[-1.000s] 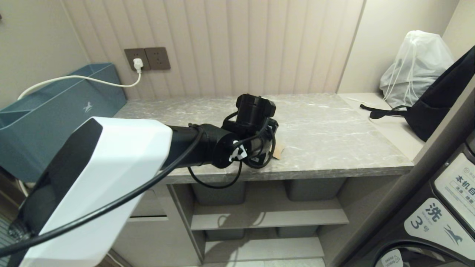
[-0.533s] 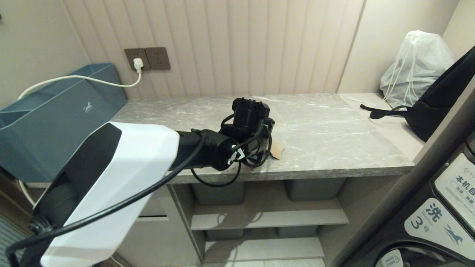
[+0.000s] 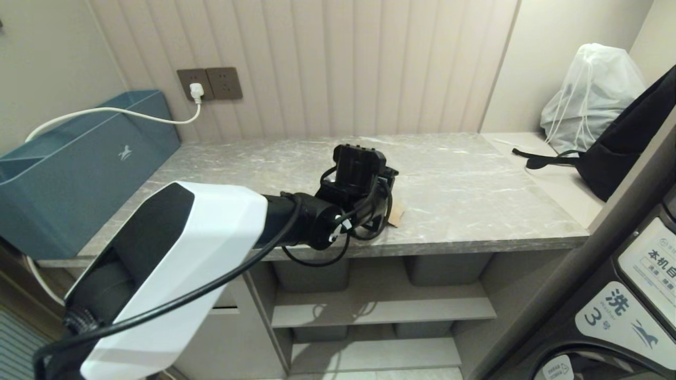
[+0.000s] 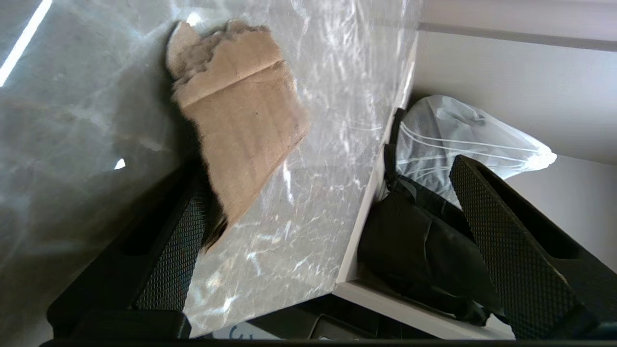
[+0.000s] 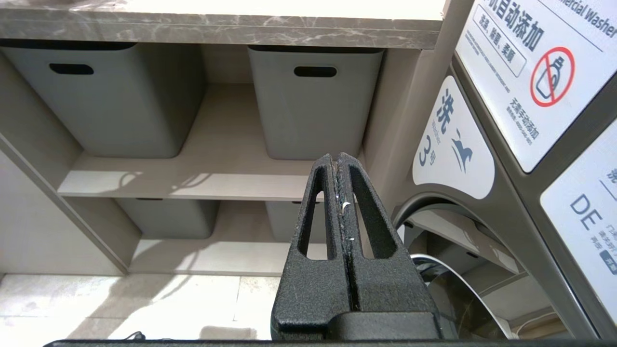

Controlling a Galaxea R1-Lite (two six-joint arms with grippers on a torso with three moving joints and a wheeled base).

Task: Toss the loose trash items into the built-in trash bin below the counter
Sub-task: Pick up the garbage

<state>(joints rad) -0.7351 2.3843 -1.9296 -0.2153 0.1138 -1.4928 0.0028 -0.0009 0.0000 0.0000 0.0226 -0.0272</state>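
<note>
At the far left of the head view a teal-blue bin (image 3: pixel 79 163) stands against the wall, with a white cord (image 3: pixel 105 112) running over it to a wall socket (image 3: pixel 209 83). The left arm reaches out across the grey marble counter (image 3: pixel 465 184), and the left gripper (image 4: pixel 332 231) is low over the slab near its front edge. In the left wrist view its jaws stand wide apart and hold nothing: one textured finger (image 4: pixel 168 260) lies right at the lower torn edge of a plain tan cardboard scrap (image 4: pixel 241 120), while the other finger (image 4: pixel 511 250) is well clear of it. The scrap lies on the counter, between the fingers but hard against the one side; in the head view only a tan corner (image 3: pixel 396 214) shows from behind the wrist. Under the counter, grey tubs (image 5: pixel 313 101) with slot handles sit on beige shelves (image 5: pixel 212 178). Further right, on a pale ledge beside the counter, lie a black bag (image 3: pixel 618 158) and a white drawstring bag (image 3: pixel 591 95). The right gripper (image 5: pixel 341 164) hangs parked below counter height beside a washing machine (image 5: pixel 520 120), jaws pressed together and empty.
</note>
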